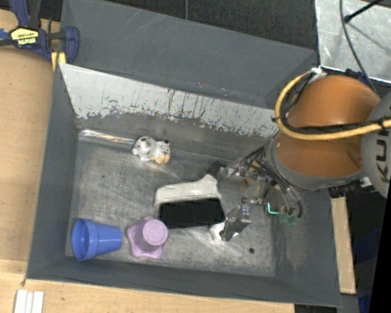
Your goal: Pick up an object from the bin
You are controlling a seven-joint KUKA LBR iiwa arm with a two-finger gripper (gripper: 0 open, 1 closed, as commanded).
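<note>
Your jaws sit at the right end of the black flat block (190,213), mid bin (197,56), white piece (189,188) just behind it; can't tell if they're spread or pinching. Purple cap (147,238) and blue cup (95,239) lie front-left

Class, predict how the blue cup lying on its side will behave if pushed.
Blue cup lies on its side, so it probably rolls, curving since it tapers. Looks like hollow plastic: likely light, stiff. The purple piece beside it may block it.
</note>
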